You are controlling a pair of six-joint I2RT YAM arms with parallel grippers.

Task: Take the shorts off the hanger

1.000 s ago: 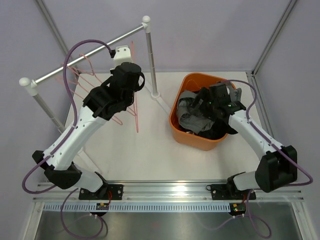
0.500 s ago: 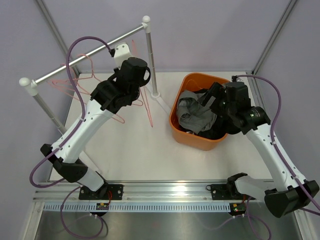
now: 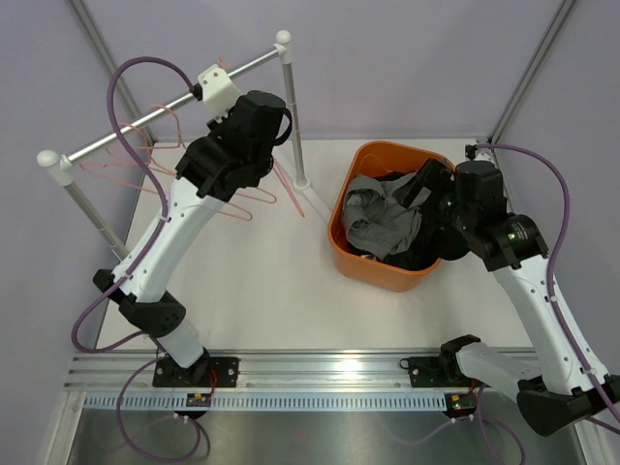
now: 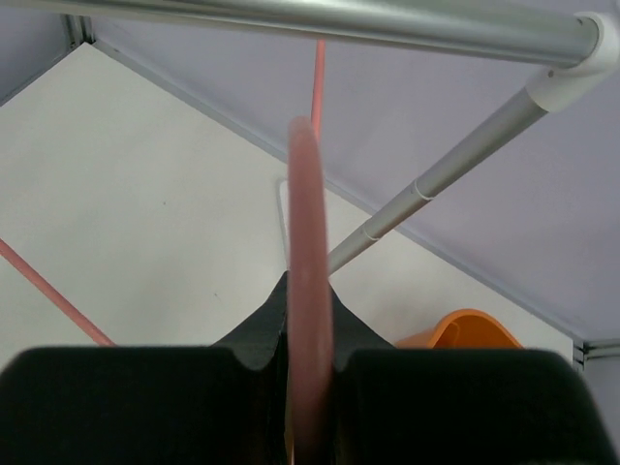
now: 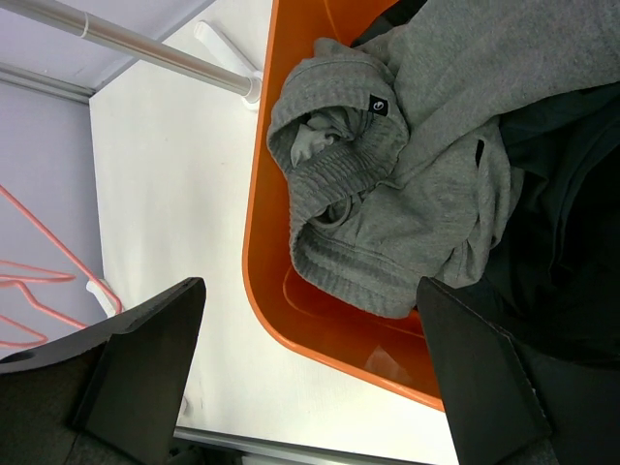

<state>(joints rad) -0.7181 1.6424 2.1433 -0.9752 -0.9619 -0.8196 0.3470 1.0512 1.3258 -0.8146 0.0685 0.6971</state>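
Grey and dark shorts (image 5: pixel 426 145) are lying in the right-hand orange basket (image 5: pixel 262 262); the right gripper (image 5: pixel 310 291), jaws apart and empty, is being lifted clear, the bare pink hanger (image 4: pixel 310 242) raised, clenched in the left gripper (image 4: pixel 310 329): removal seems done.

I see a white tabletop (image 3: pixel 291 300) filling the middle of the top view, evenly lit with only soft shadows. Pale lavender walls (image 3: pixel 407 58) close it in behind and at both sides. Aluminium frame posts (image 3: pixel 528 73) slant through the upper corners. A silver garment rail (image 4: pixel 387 24) with white end caps crosses the upper left. An aluminium mounting track (image 3: pixel 329 366) lines the bottom edge.
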